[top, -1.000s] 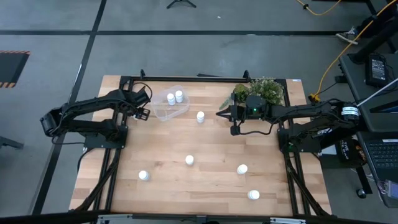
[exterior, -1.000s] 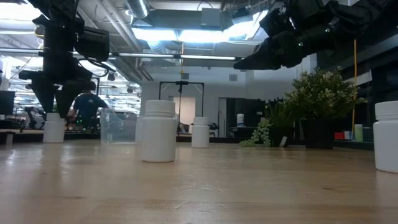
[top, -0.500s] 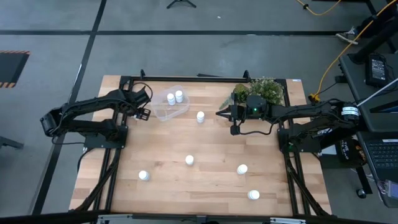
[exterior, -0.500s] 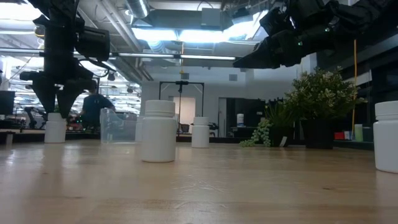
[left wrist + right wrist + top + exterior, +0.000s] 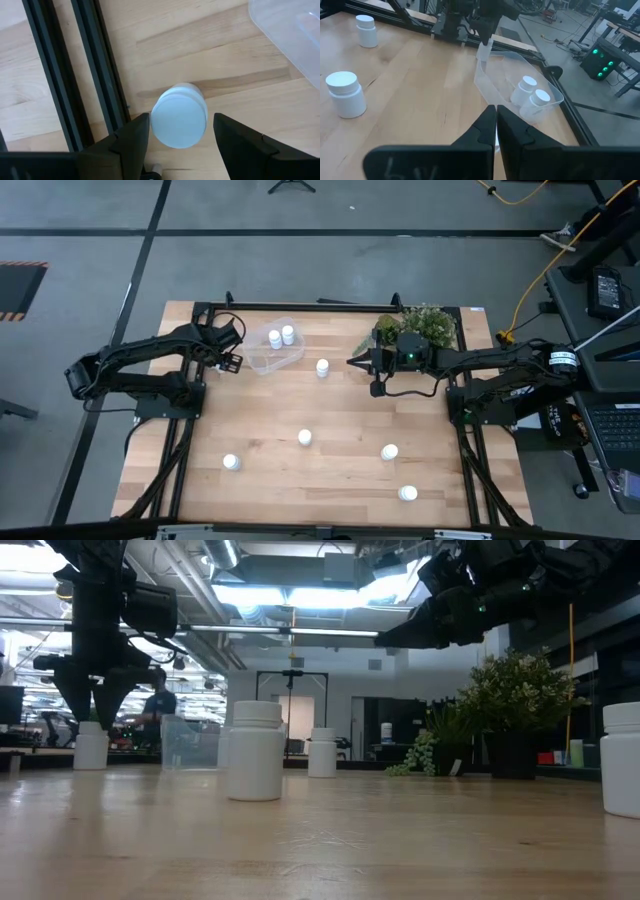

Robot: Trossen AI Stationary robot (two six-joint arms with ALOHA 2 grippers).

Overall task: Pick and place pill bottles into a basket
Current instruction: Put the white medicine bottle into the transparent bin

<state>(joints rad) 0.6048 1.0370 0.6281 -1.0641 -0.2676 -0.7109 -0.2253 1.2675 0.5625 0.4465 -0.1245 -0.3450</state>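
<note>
The left gripper [image 5: 181, 132] hangs open astride a pill bottle [image 5: 178, 121] between the black rail [image 5: 97, 75] and the basket [image 5: 274, 348], which holds two bottles [image 5: 281, 336], while the right gripper [image 5: 353, 363], closed and empty, waits beside the plant [image 5: 422, 323], another bottle between.

Pill bottles [image 5: 305, 437]: white bodies, white caps, no visible markings. Basket [image 5: 262, 358]: clear, colourless plastic. Surface [image 5: 340, 410]: light wood with pale grain streaks. Frame rails [image 5: 95, 75] along its edge: black. Both arms and their fingers [image 5: 131, 137]: dark, near black. Plant [image 5: 432, 322]: green foliage. Floor [image 5: 90, 270]: grey.
</note>
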